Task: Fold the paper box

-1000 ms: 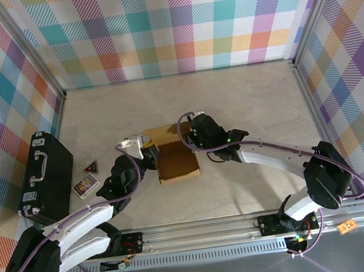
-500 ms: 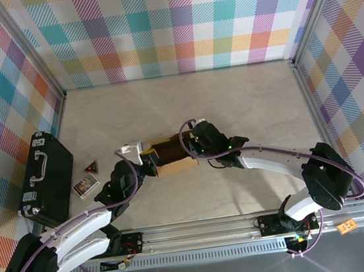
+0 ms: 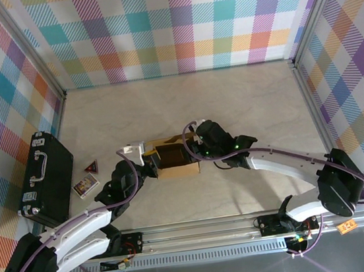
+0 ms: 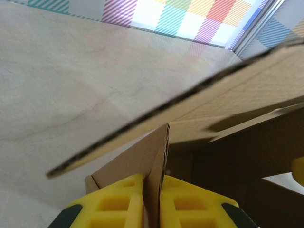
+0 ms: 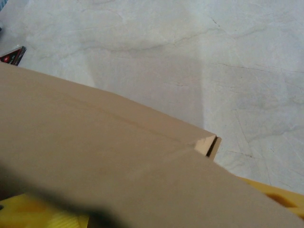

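Since a second ago the near panel of the plain brown corrugated cardboard paper box (image 3: 178,169), which then lay flat toward the near edge, has been raised. It now stands as a low, lit wall in front of a shadowed hollow, and the right arm's elbow has swung out to the right. The box sits on the pale, marble-patterned table (image 3: 244,102), a little left of centre and between the two wrists. From above it reads as a small, squat, part-formed shape, with a far flap leaning over the dark interior and one tab jutting at its far left corner. The left gripper (image 3: 150,161) meets the box's left side. In the left wrist view its yellow pads (image 4: 118,204) are pressed together on a thin upright flap, pinching it edge-on, and a larger panel (image 4: 237,95) slants above with its fluted, dark cut edge showing. The right gripper (image 3: 200,152) is at the box's right side. In the right wrist view its yellow fingers (image 5: 28,213) show at the two lower corners, spread well apart, with a smooth brown panel (image 5: 95,156) lying across in front of them. A scored crease runs along that panel and a small notched corner sits at its right end. Whether these fingers touch the cardboard cannot be told. Well to the left, near the plaid wall, lies a black hard case with a handle (image 3: 44,179). Between it and the left arm are a small red triangular piece (image 3: 91,165) and a small printed rectangular card (image 3: 85,184).
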